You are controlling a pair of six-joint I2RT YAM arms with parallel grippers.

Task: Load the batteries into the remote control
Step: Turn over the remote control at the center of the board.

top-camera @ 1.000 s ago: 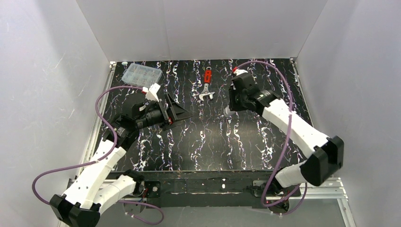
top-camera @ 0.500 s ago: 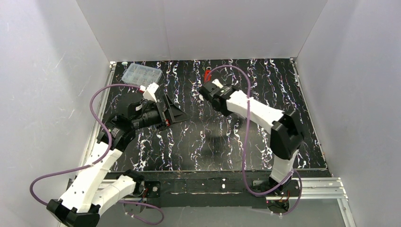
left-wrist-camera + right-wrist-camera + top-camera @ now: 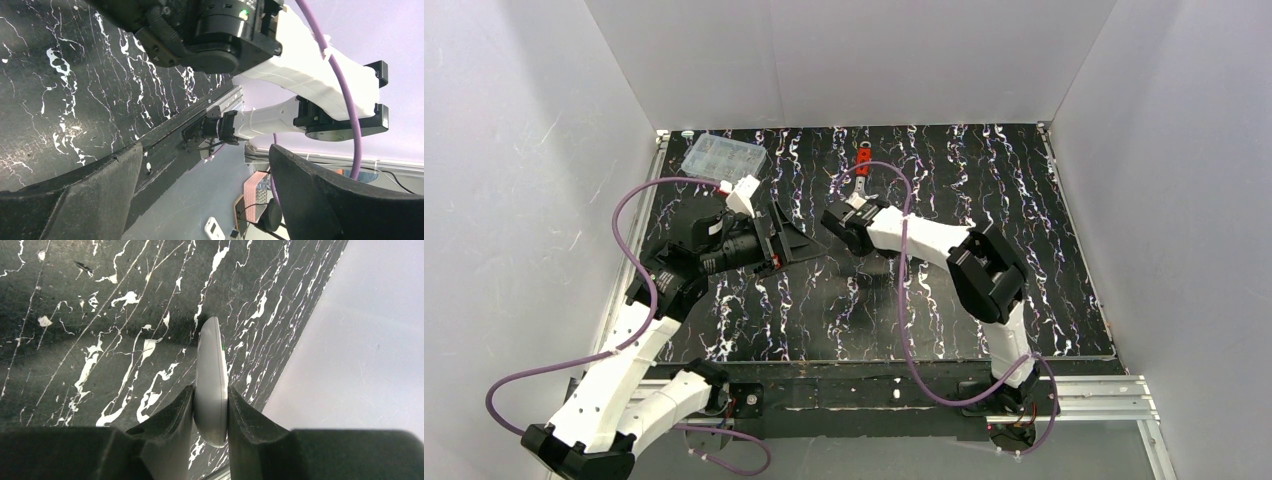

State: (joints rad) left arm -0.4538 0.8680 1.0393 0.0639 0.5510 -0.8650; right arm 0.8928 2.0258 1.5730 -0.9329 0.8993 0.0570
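My right gripper (image 3: 210, 396) is shut on the white remote control (image 3: 209, 355), which I see edge-on, sticking out past the fingertips above the black marbled table (image 3: 75, 340). In the top view the right gripper (image 3: 837, 226) hovers mid-table, and the remote is hidden under it. My left gripper (image 3: 802, 240) is open and empty, turned on its side, with its jaws facing the right gripper a short gap away. In the left wrist view its fingers (image 3: 65, 200) stand wide apart and the right arm's wrist (image 3: 215, 30) fills the top. No batteries show in any view.
A clear plastic compartment box (image 3: 722, 155) sits at the back left corner. A red-handled wrench (image 3: 862, 163) lies at the back centre, partly behind the right arm's purple cable. White walls enclose the table on three sides.
The right arm has swung left from the back right to the middle of the table, ending close to the left gripper. The left arm has shifted only slightly.
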